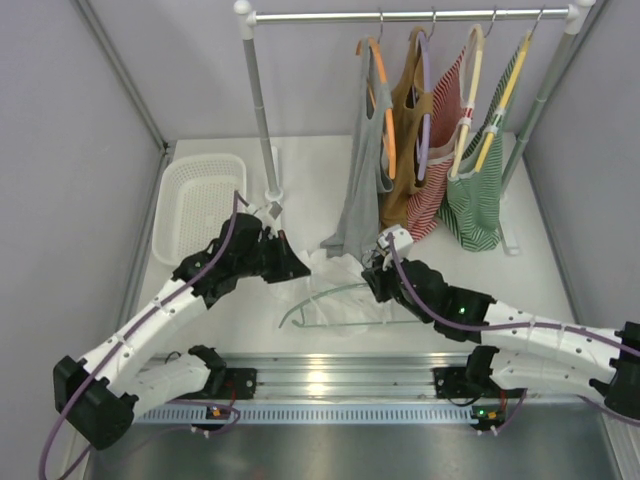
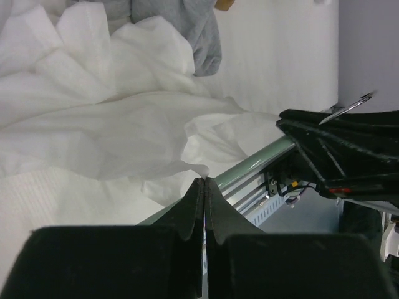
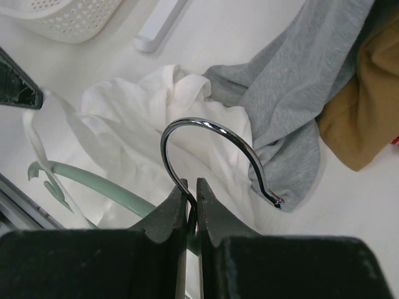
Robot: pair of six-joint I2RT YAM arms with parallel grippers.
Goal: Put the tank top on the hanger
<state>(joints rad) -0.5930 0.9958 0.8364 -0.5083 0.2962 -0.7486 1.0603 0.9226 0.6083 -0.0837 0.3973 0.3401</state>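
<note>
Top external view, far left: a white basket (image 1: 200, 205) sits on the table (image 1: 250, 312), well apart from the clothes. Next, the left gripper (image 1: 300, 268) is up in the air at the left edge of the tank top (image 1: 335, 268), which hangs above the table near the middle. In the left wrist view the left gripper (image 2: 204, 182) has its jaws pressed together, and a tapered bit of the white tank top (image 2: 112, 131) runs right into the tips, so it is pinching the fabric edge. The sage hanger (image 1: 330, 300) is held up just in front of the tank top, partly over it. The right gripper (image 1: 378, 272) is at the right side of the tank top. In the right wrist view the right gripper (image 3: 192, 187) is clamped on the stem of the hanger (image 3: 93, 180) just below its metal hook (image 3: 202, 123), and the hook arches up over the white fabric. A grey top (image 3: 293, 93) touches the tank top on the right, with a brown top (image 3: 355, 118) beside it. Behind, the rack (image 1: 410, 15) carries the grey top (image 1: 360, 190), the brown top (image 1: 410, 140) and two striped tops (image 1: 470, 190).
</note>
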